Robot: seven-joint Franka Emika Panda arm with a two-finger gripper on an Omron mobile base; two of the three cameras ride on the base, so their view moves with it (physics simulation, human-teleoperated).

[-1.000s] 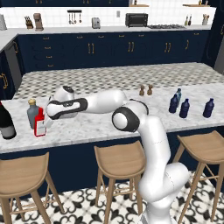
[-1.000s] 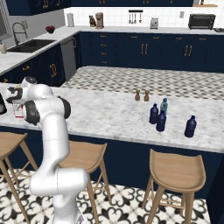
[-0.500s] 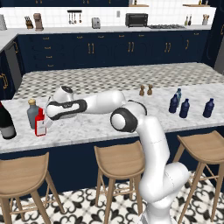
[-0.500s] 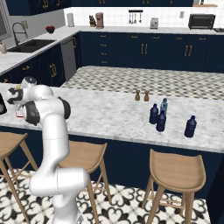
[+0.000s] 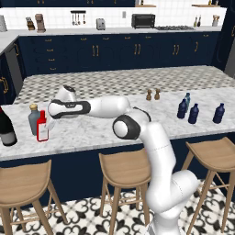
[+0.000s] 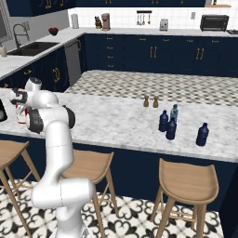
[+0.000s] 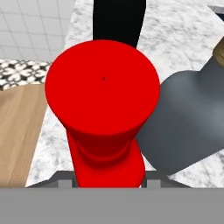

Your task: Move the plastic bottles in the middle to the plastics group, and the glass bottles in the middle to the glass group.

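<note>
Red bottle pictured at the counter's near left end, clamped high on its neck by the gripper, standing just beside the grey flask and near the wine bottle, evidently brought there to join the glass. Seen far right: navy bottles clustered around the teal bottle, plastics together.

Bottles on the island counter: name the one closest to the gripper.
The red bottle with the white label, at the counter's left end. The gripper is closed on it, beside the grey flask; the navy bottles stand far right.
</note>
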